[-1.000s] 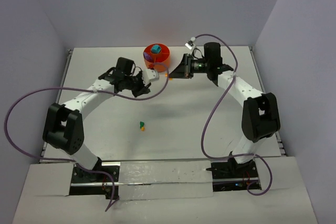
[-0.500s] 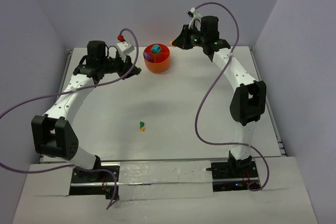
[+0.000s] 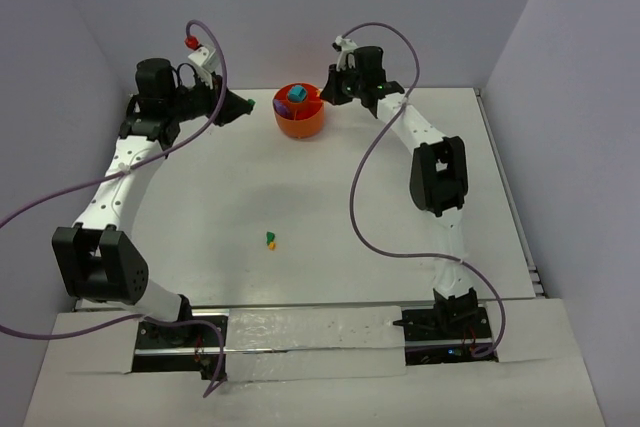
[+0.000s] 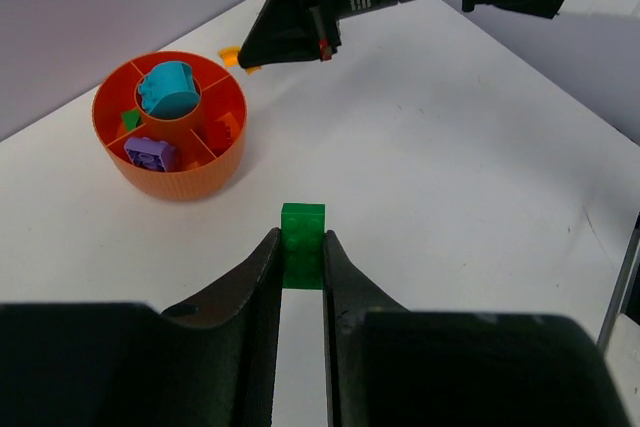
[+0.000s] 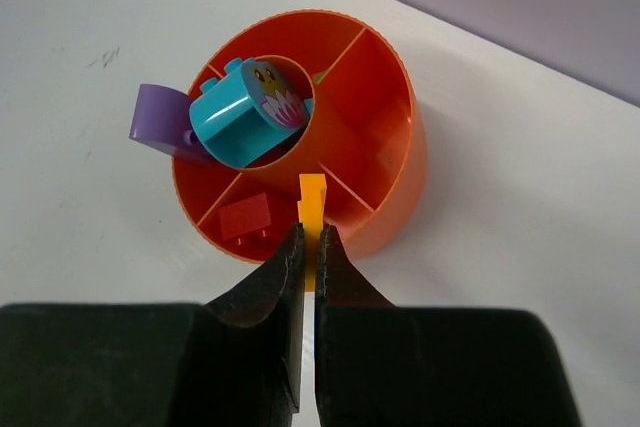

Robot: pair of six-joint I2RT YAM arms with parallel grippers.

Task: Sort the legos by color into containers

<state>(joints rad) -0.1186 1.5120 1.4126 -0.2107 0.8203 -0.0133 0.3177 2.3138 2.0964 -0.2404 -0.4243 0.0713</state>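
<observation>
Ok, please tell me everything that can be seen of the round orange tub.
The orange tub is round, low and plastic-looking, with a finely ribbed outer wall. A central ring and straight dividers form compartments. The ring holds a teal-blue piece; compartments hold a purple brick, a red brick and a small green piece. It stands upright on the white table, near its far edge. The right gripper, shut on a thin orange-yellow piece, hangs over its rim without visible contact.
</observation>
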